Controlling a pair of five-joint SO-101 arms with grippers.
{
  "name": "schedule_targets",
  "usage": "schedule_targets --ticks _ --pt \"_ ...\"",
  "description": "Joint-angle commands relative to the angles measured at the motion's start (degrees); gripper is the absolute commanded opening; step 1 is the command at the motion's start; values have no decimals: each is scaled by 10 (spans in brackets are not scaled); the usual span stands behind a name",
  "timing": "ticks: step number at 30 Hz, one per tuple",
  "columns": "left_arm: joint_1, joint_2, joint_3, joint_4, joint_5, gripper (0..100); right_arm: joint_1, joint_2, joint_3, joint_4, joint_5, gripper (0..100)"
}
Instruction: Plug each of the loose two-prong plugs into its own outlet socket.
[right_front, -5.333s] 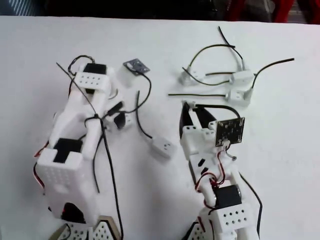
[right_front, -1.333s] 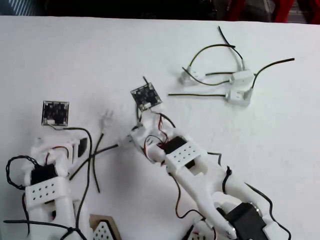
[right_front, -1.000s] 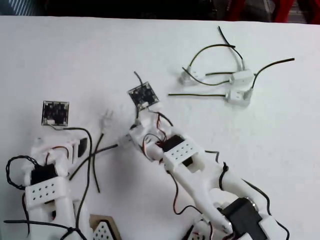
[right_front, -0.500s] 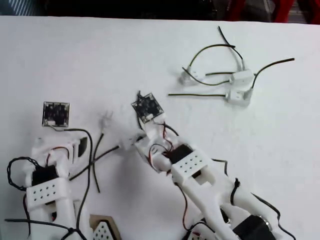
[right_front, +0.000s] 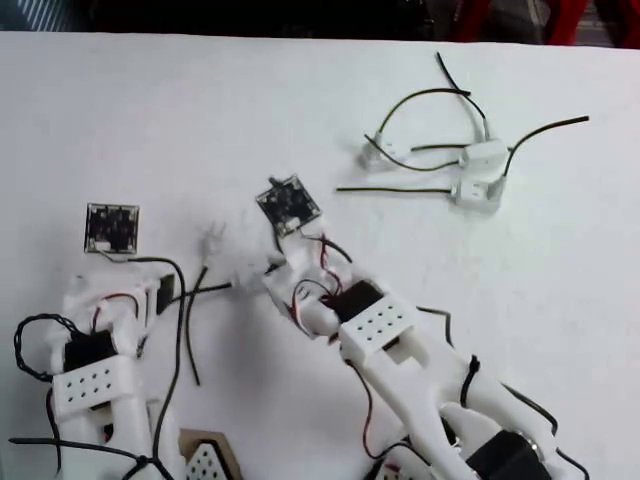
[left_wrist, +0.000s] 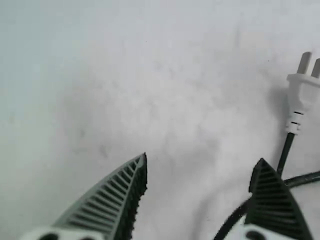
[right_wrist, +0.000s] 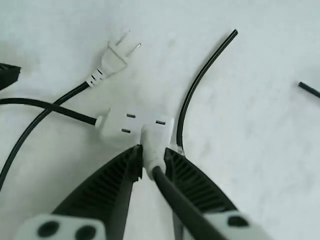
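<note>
Right gripper (right_wrist: 152, 152) is clenched on a white plug (right_wrist: 153, 140), its nose against the outlet socket (right_wrist: 120, 125), which lies at about eight o'clock from the middle of the table (right_front: 120, 100). I can't tell whether the prongs are home. The smart play: hold the plug square to the slots and press straight and gently, because nothing pins that light block and it could skid. Left gripper (left_wrist: 202, 159) hangs released; it could brace the block. A loose plug (left_wrist: 301, 82) waits at eleven o'clock from the socket.
</note>
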Motion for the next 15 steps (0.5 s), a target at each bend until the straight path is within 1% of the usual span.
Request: schedule_targets --ticks 1,9,15 --pt "6 -10 -1 -11 -6 324 -2 -29 -27 2 -6 17" --pt "6 -10 -1 -11 -6 324 -2 -24 -30 1 -6 17" --pt "6 -10 0 -11 -6 324 9 64 -76 24 -7 17"
